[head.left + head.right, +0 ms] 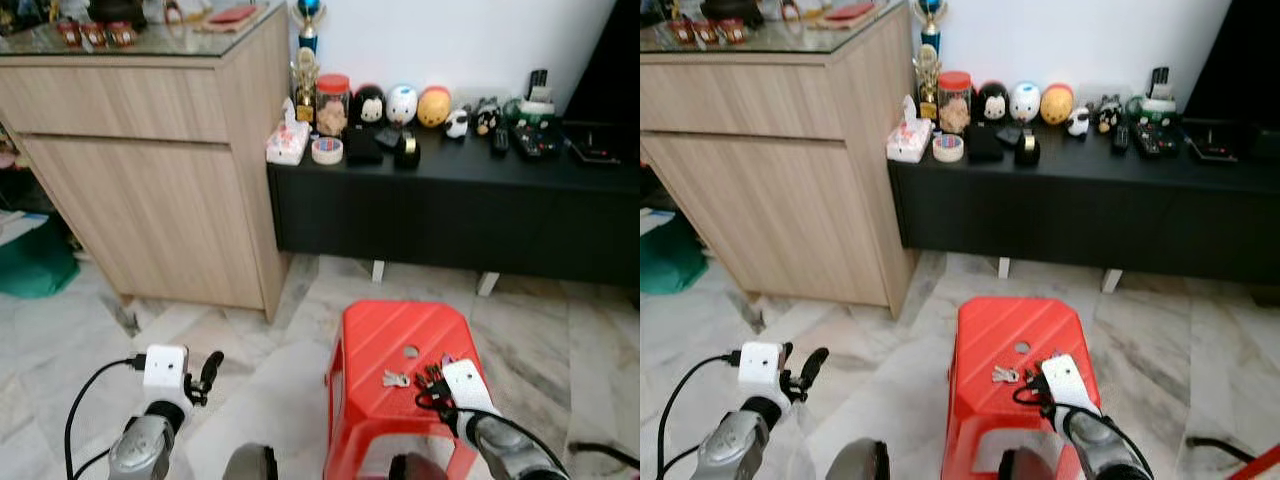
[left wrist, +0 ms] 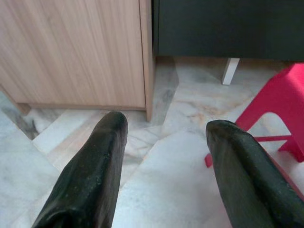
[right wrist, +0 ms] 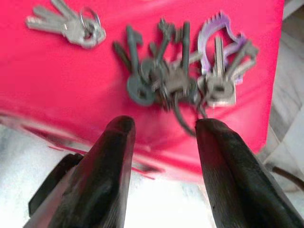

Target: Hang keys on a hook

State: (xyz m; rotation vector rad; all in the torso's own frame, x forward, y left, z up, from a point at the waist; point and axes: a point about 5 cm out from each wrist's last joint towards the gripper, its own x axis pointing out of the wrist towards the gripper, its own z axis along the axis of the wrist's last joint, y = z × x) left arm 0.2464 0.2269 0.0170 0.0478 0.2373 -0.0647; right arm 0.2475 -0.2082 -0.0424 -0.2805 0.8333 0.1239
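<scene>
While the left gripper [image 1: 205, 372] hangs idle over the marble floor [image 1: 260, 390], its fingers [image 2: 90, 175] spread apart with nothing between them, the work is all on the other side. Left to right across the head views: a wooden cabinet [image 1: 150, 150] at the far left, then a low black desk [image 1: 450, 200] against the wall carrying a tissue pack, a roll of tape, a jar and a row of small figures, and in front of it a red plastic stool [image 1: 385, 345]. On the stool's top lie a small silver set of keys [image 1: 396, 378] and, just beside it to the right, a bigger bunch of keys [image 3: 183, 76] on dark rings with a purple tag [image 3: 216, 28]. The right gripper [image 3: 164, 126] sits at the near edge of the stool, pointing at that bunch, its fingers [image 3: 114, 156] released and open, apart from the metal.

No hook can be made out anywhere in these views, so it would have to be found after the pick.

The bunch looks light but loose and floppy: hard, slick metal pieces that will slide on the smooth plastic and dangle once lifted. The best hold is probably the clustered middle where the rings gather the key heads, pinched firmly; a single blade would likely slip or swing
</scene>
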